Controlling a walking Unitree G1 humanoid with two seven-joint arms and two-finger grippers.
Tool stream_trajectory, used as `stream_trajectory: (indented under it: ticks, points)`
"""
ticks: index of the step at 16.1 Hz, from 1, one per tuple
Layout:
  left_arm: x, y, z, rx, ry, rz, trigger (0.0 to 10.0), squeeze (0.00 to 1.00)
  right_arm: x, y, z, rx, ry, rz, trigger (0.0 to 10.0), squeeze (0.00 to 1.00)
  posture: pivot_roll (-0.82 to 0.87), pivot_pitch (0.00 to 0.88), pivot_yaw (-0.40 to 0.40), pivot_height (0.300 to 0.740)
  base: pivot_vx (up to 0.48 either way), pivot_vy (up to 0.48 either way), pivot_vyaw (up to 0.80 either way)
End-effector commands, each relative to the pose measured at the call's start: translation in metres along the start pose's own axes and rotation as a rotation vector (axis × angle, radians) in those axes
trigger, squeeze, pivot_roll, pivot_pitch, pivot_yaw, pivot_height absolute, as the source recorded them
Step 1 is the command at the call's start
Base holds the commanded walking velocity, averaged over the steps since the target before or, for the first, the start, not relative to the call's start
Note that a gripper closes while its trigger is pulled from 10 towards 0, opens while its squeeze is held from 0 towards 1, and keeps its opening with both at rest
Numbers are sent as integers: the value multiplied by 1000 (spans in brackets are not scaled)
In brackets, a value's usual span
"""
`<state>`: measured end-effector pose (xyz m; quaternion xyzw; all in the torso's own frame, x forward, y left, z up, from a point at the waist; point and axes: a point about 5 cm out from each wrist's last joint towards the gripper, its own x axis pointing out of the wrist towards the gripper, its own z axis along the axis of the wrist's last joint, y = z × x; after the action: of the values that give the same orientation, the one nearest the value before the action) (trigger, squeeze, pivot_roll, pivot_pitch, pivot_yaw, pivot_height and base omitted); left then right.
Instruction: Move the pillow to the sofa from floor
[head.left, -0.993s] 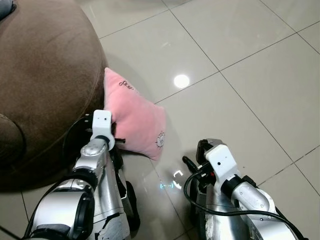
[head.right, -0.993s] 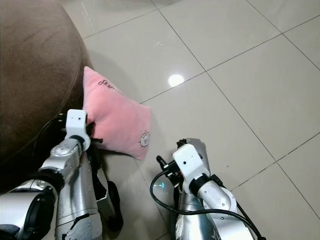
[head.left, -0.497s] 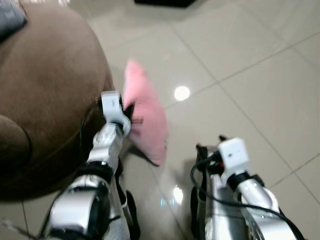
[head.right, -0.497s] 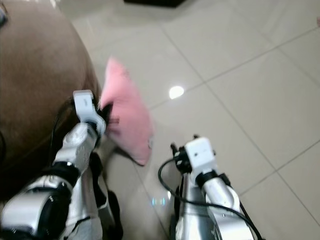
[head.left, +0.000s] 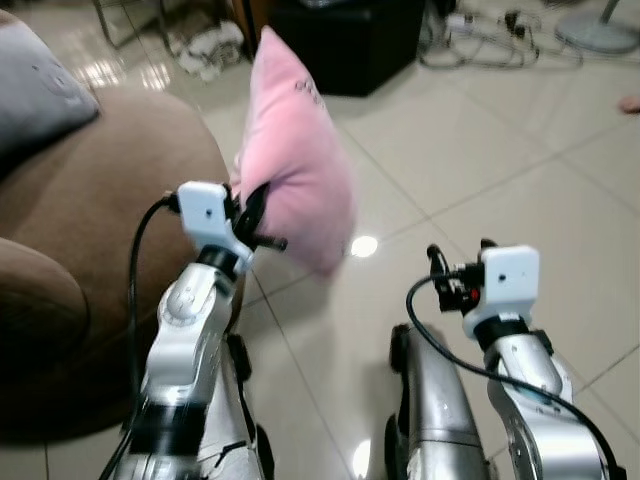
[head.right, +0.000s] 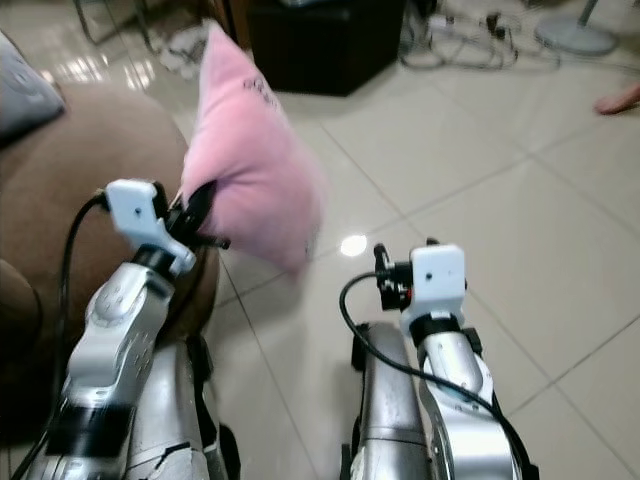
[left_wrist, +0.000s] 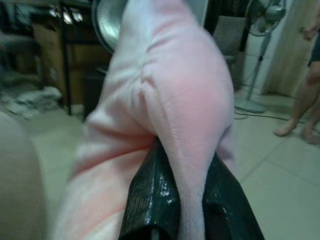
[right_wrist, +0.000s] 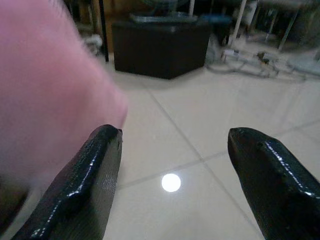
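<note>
In the lower left of the head views, the left gripper (head.left: 255, 215) is raised at the end of its silver arm, its two black fingers (left_wrist: 150, 200) pressed together on a fold of the pink pillow (head.left: 295, 160). From the left wrist, the plush fabric bulges out between and over both fingers, pinched tight. The pillow hangs in the air above the gripper, upright with one corner pointing to the top of the frame, clear of the tiled floor (head.left: 500, 200) and just beside the rounded brown sofa (head.left: 80, 220) arm at the left edge.

The right gripper (right_wrist: 175, 155) sits lower right of centre, its fingers spread wide with only floor between them, touching nothing; the pillow's blurred pink edge lies just beside one finger in the right wrist view.

Farther back, a grey cushion (head.left: 40, 90) rests on the sofa at upper left, a black cabinet (head.left: 350, 40) stands at top centre, and cables (head.left: 480, 40) trail at upper right.
</note>
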<state>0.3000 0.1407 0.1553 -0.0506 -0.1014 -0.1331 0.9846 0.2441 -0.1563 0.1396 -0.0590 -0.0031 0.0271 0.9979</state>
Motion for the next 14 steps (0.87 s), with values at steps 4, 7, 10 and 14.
stream_trajectory:
  ticks: [4,7,10,14]
  points:
    - [-5,-10,19,103,-36,-22,10000,0,10,-2,13,19,-31,-6,10000,0,-67,5,20,570,0,0,0]
    - [-5,-13,17,92,2,-16,10000,0,17,-5,15,3,-27,-8,10000,0,-68,0,15,600,0,0,0]
    - [-4,-12,15,120,15,-4,10000,0,18,-8,16,4,-29,-13,10000,0,-68,0,13,620,0,0,0]
    - [-1,-12,14,172,28,16,10000,0,17,-10,11,12,-7,-8,10000,0,-66,0,12,670,0,0,0]
